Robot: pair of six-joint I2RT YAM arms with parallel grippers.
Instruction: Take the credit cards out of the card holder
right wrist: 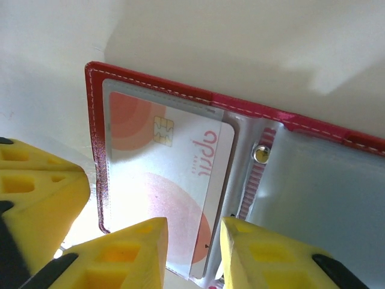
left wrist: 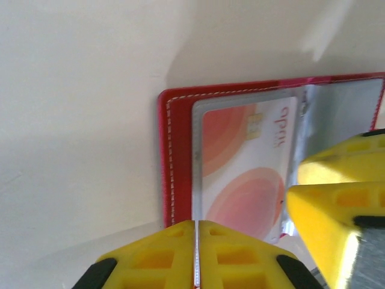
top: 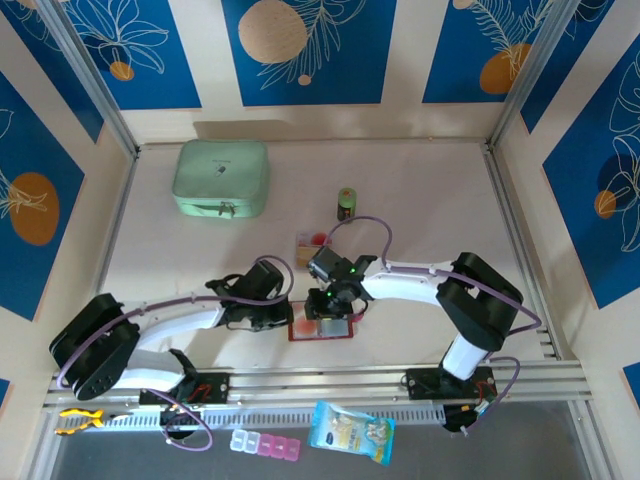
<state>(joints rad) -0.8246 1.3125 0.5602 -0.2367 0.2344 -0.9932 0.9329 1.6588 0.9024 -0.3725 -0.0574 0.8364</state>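
1. The right gripper (right wrist: 192, 251) is released. Its moulded yellow plastic fingers stand apart, low over the open card holder (right wrist: 150, 89), and the lower corner of the credit card (right wrist: 174, 174) lies in the gap between them. The frame cuts off the finger bases.
2. The left gripper (left wrist: 197, 256) is clenched, its yellow pads meeting along a hairline seam at the holder's outer edge. That edge runs out of sight beneath the pads, so we cannot tell whether anything is pinched.
3. The card holder is dark red and leather-like, with white stitching along its border. It lies open and flat on the table (top: 430, 200), between the two grippers and just ahead of the arm bases. Its far half is cut off in the right wrist view.
4. The credit card sits inside a clear plastic sleeve. It is white with pale red-orange discs and a gold chip. We read the red lettering as roughly "opus", without certainty; the smaller print is illegible.
5. A round metal snap stud (right wrist: 260, 154) sits at the spine. The adjoining sleeve (right wrist: 313, 192) is glossy with glare, and we cannot make out its contents.
6. In the top view, loose cards (top: 312, 240), tan and red-and-white, lie on the table beyond the holder. They are too small for detail.
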